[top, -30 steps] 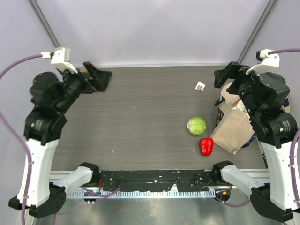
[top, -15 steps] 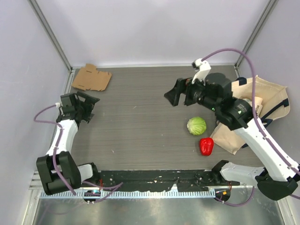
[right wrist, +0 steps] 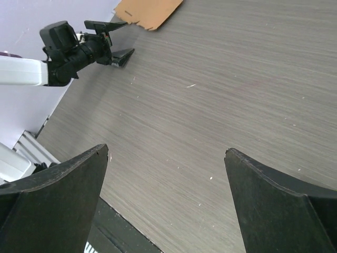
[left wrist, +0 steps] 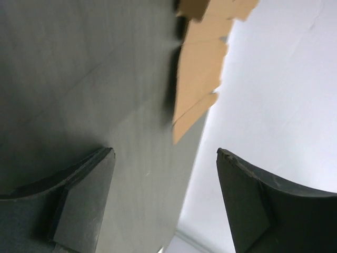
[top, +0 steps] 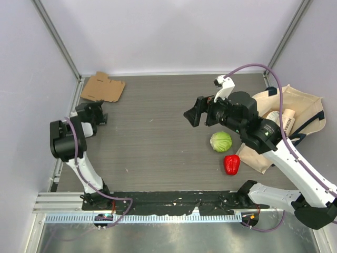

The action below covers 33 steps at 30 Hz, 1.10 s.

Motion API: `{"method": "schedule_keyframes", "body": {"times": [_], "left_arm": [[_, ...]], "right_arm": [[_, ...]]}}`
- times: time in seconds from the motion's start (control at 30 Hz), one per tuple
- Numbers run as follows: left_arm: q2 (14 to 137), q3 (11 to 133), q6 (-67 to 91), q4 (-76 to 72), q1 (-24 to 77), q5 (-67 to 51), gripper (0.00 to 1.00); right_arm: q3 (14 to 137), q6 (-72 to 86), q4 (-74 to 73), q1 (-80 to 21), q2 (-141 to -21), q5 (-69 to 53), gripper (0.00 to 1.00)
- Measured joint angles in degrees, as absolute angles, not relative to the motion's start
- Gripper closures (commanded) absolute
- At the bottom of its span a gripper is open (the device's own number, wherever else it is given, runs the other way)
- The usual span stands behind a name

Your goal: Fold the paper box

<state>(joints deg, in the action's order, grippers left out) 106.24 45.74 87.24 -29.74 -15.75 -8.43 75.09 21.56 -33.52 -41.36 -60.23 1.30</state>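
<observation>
- At the far left corner of the worktop (top: 152,137) we see the paper box (top: 102,87). It lies flat as an unfolded brown sheet with notched flaps, close to the left wall. We find no print or label on it.
- The left tool (top: 99,113) is low over the worktop, just on the near side of the paper box and apart from it. In the left wrist view its fingers (left wrist: 79,200) are spread and nothing is between them; the sheet's edge is visible beyond them.
- The right tool (top: 192,115) hangs over the middle of the worktop, well apart from the paper box. In the right wrist view its fingers (right wrist: 52,195) are wide apart and hold nothing.
- To the right of the centre is a green cabbage (top: 220,141), and near it, closer to the arm bases, a red pepper (top: 231,164).
- The tan side of a tote bag (top: 260,145) lies just beside the pepper.
- At the right edge is this cream tote bag (top: 303,105) with dark handles. A pale roll (top: 281,120) on it carries dark print, too small for us to read.
</observation>
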Motion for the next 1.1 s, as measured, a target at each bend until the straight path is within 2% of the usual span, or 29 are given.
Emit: {"method": "schedule_keyframes", "body": {"times": [0.2, 0.3, 0.33, 0.37, 0.43, 0.47, 0.57, 0.77, 0.97, 1.1], "left_arm": [[118.3, 53.32, 93.76, -42.39, -13.5, -5.1, 0.25], [122.56, 58.33, 94.76, -43.55, -11.68, -2.63, 0.34], [123.5, 59.53, 94.98, -43.48, -11.18, -1.96, 0.39], [124.73, 61.06, 95.33, -43.18, -10.5, -0.82, 0.5], [126.3, 63.2, 95.74, -42.59, -9.58, 0.8, 0.65], [127.22, 64.47, 95.35, -41.3, -9.21, 1.63, 0.75], [128.99, 66.08, 95.18, -40.21, -8.56, 2.17, 0.91], [125.4, 61.32, 90.15, -39.48, -9.04, -0.8, 0.96], [111.5, 43.92, 85.25, -38.65, -8.43, -10.31, 1.0], [106.17, 35.57, 84.33, -38.72, -1.58, -16.73, 1.0]], "right_arm": [[74.96, 21.12, -32.88, -41.36, -58.92, 4.01, 0.02], [74.52, 21.1, -32.86, -41.36, -58.89, 4.97, 0.02], [74.28, 21.1, -32.82, -41.36, -58.89, 5.23, 0.02], [74.13, 21.12, -32.82, -41.36, -58.92, 5.48, 0.02], [73.91, 21.15, -32.77, -41.39, -58.92, 5.89, 0.02], [73.89, 21.17, -32.77, -41.39, -58.92, 5.98, 0.02], [73.58, 21.28, -32.29, -41.41, -59.13, 6.31, 0.02], [69.8, 21.41, -30.41, -41.41, -61.08, 6.59, 0.03], [66.98, 21.17, -30.39, -41.41, -69.32, 5.96, 0.05], [65.84, 20.67, -30.35, -41.41, -74.35, 4.08, 0.05]]}}
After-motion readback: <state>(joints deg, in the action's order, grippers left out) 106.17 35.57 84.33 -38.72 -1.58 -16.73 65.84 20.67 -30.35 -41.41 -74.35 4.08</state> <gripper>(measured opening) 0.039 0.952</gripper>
